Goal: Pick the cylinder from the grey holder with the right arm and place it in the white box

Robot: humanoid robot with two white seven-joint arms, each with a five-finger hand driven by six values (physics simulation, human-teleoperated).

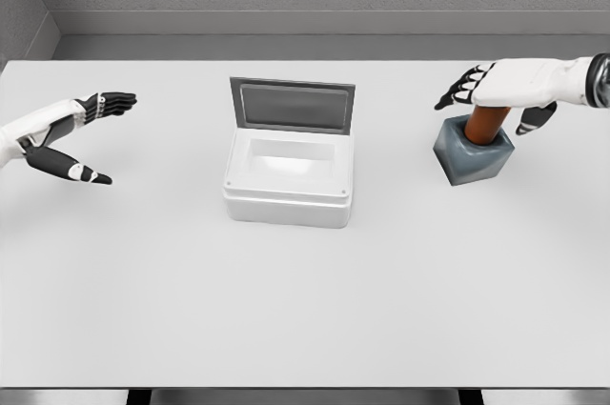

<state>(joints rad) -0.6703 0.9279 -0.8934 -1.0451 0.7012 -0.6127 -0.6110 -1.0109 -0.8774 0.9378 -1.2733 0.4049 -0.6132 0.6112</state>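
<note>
Cylinder (486, 123) on white table (305, 310)

You have one tabletop (305, 310) before you — on it one white box (289, 181), one grey holder (473, 158), one cylinder (487, 123) — and two robot hands: left (81, 138), right (500, 91).

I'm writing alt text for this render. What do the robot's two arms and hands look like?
Both arms have smooth white shells. The left hand has a white back and black fingers with pale bands at the knuckles and black tips. The right hand matches it: white back, black segmented fingers with light joints. A dark ring with a thin grey band circles the right forearm near the picture's edge. No cables or markings show.
</note>
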